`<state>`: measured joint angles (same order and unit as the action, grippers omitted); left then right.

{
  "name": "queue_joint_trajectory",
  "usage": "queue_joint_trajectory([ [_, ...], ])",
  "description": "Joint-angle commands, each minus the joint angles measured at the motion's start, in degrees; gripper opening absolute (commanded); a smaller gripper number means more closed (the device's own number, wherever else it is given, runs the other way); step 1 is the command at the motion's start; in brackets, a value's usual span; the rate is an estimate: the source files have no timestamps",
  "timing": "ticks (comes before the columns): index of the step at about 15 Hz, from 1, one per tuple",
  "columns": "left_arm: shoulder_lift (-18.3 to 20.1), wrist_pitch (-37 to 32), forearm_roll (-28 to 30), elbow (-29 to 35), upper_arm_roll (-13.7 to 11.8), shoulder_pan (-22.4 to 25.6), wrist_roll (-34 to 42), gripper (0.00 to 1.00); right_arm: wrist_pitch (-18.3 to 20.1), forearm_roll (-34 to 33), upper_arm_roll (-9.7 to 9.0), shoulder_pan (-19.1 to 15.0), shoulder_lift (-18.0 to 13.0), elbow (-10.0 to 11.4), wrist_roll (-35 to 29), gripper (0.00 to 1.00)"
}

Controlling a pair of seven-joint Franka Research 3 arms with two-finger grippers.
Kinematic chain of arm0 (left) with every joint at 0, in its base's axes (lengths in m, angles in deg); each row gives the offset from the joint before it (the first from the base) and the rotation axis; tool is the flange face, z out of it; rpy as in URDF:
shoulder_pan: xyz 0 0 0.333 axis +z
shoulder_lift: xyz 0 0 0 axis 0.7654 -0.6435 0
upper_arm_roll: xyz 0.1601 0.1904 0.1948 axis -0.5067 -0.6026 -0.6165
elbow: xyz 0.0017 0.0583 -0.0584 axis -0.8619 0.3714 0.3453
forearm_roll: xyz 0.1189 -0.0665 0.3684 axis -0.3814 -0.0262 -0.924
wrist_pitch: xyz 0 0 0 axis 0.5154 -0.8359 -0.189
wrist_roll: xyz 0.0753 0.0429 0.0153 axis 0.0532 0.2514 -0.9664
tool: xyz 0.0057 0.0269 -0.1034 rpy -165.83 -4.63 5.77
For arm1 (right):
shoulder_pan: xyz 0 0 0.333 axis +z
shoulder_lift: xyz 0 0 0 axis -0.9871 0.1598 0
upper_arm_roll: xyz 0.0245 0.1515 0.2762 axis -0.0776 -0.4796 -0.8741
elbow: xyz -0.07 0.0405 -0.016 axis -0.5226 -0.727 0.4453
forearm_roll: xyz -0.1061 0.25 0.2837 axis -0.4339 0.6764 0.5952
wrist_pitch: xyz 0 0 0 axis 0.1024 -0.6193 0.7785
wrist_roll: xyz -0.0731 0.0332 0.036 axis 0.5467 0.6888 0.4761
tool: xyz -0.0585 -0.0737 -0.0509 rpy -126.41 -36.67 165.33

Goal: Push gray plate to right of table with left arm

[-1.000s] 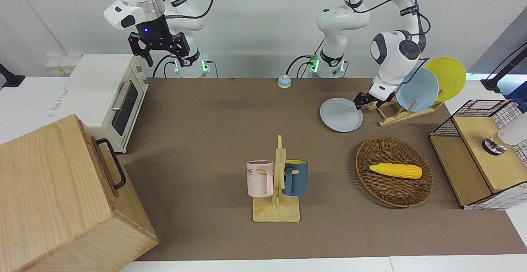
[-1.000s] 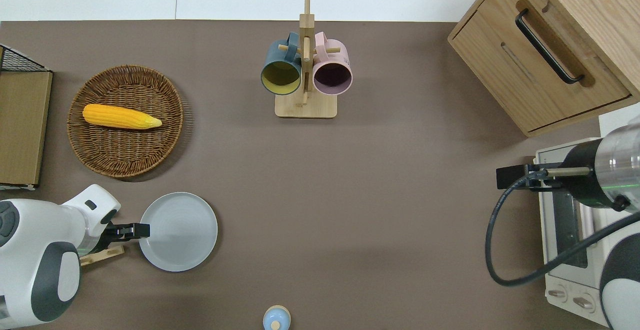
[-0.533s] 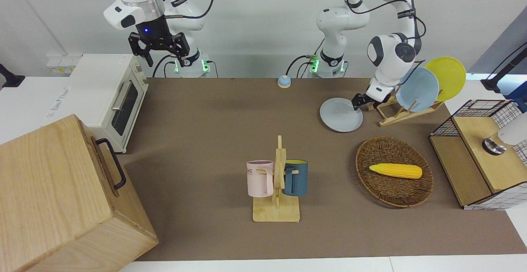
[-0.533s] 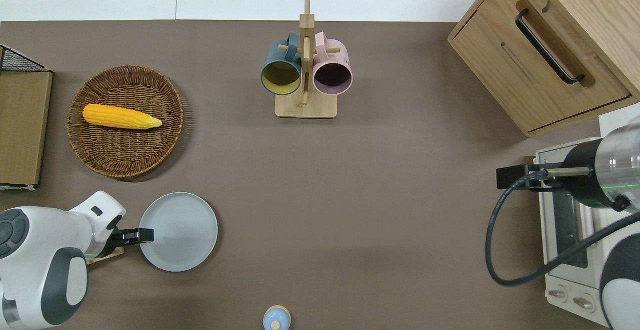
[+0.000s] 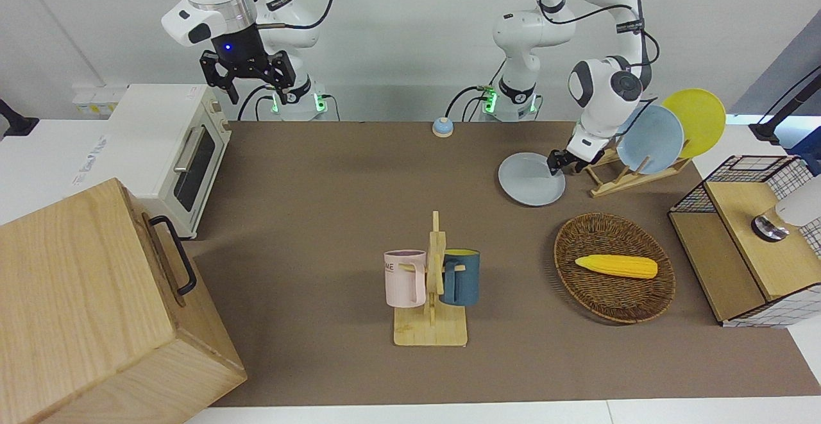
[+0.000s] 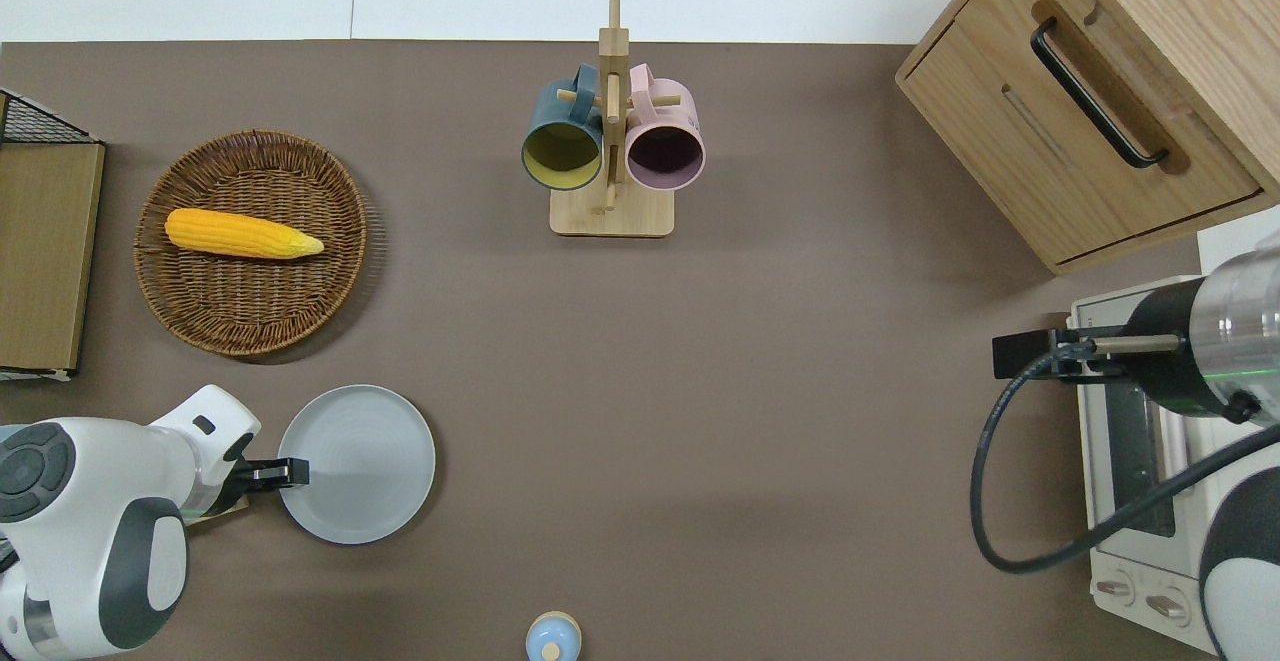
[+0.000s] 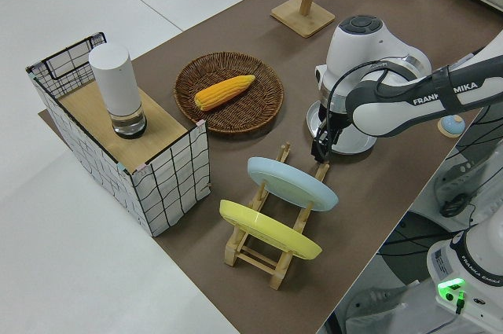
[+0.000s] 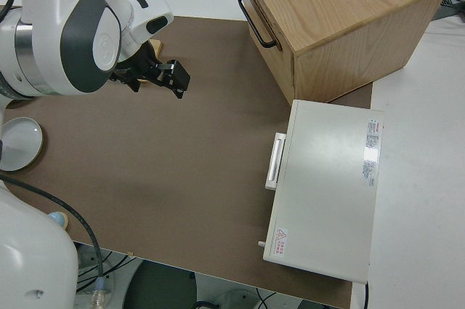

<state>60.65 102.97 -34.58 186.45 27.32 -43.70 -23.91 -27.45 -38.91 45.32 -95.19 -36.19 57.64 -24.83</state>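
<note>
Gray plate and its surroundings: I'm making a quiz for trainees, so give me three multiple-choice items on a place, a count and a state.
1. Where does the gray plate lie?
A. In the basket
B. Flat on the table, nearer to the robots than the basket
C. On the plate rack

2. How many mugs hang on the mug stand?
A. One
B. Two
C. Three

3. Where is the left end effector?
A. At the plate's rim toward the left arm's end of the table
B. Over the basket
C. Over the oven

Answers: 1 B, the overhead view shows it on bare tabletop below the basket. 2 B, one dark blue, one pink. 3 A, its tip is at the plate's rim on that side; actual contact is unclear.
</note>
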Motion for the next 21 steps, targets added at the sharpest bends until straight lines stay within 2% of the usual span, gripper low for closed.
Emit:
queue_joint_trajectory([
  [1,-0.1,1.8,1.1,1.2,0.9,0.2,-3.0,0.57,0.0,1.2,-0.85,-1.4,-1.6,1.6,-0.6,0.996],
  [3,-0.2,1.8,1.9,1.2,1.1,0.0,-4.4,0.44,0.1,1.2,-0.85,-1.4,-1.6,1.6,-0.6,0.996],
  [6,-0.2,1.8,2.6,1.2,1.5,0.0,-4.5,0.29,0.0,1.2,-0.85,-1.4,-1.6,1.6,-0.6,0.996],
  [11,-0.2,1.8,2.6,1.2,2.0,-0.1,-4.5,0.14,0.0,1.2,-0.85,-1.4,-1.6,1.6,-0.6,0.996],
  [16,-0.3,2.0,2.7,1.2,2.6,-0.4,-5.8,0.01,0.0,1.2,-0.85,-1.4,-1.6,1.6,-0.6,0.996],
  [21,-0.5,2.3,3.0,1.2,7.9,-1.0,-11.9,0.00,0.0,1.2,-0.85,-1.4,-1.6,1.6,-0.6,0.996],
])
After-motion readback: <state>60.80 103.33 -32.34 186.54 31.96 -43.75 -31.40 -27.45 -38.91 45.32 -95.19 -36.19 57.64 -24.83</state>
